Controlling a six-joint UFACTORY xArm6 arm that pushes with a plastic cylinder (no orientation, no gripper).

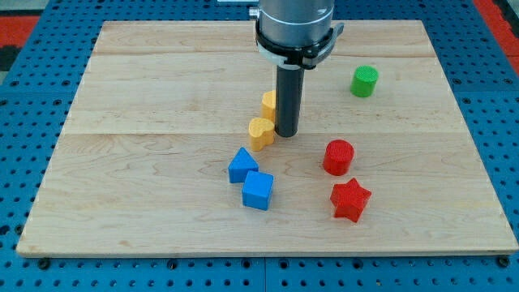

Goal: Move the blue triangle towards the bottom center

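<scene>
The blue triangle (242,165) lies a little left of the board's middle, touching a blue cube (258,191) just below and right of it. My tip (286,133) rests on the board above and to the right of the blue triangle, apart from it. It stands right next to a yellow heart-shaped block (260,132) on its left. A second yellow block (269,104) sits just above that one, partly hidden behind the rod.
A red cylinder (338,156) and a red star (349,200) lie to the right of the blue blocks. A green cylinder (364,81) stands at the upper right. The wooden board (122,162) sits on a blue perforated table.
</scene>
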